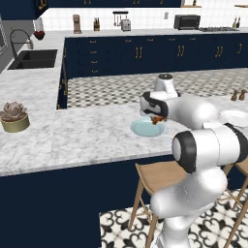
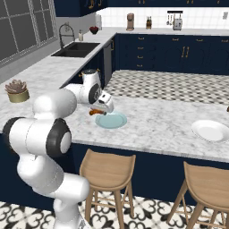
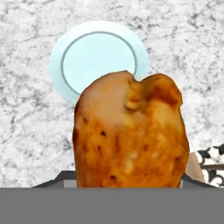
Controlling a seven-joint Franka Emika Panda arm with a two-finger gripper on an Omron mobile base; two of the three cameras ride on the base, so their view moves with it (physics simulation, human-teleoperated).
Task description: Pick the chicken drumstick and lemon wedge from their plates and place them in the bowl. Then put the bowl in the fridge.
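The orange-brown chicken drumstick (image 3: 129,135) looms large in the hand view, lifted clear of the pale blue plate (image 3: 98,59) below it. My gripper (image 1: 156,119) is shut on the drumstick (image 1: 157,118) and hangs just above that blue plate (image 1: 145,128) on the marble counter. From the right base view the drumstick (image 2: 95,112) pokes out beside the hand, over the blue plate (image 2: 112,120). The white plate (image 2: 210,130) lies farther right on the counter, and the white plate (image 1: 236,117) is partly hidden behind my arm. The lemon wedge, bowl and fridge are out of view.
A potted succulent (image 1: 14,116) stands at the counter's left end. Wooden stools (image 2: 107,172) sit under the counter's near edge. A black sink (image 1: 34,59) is set in the far left counter. Small brown shakers (image 1: 238,95) stand at the right.
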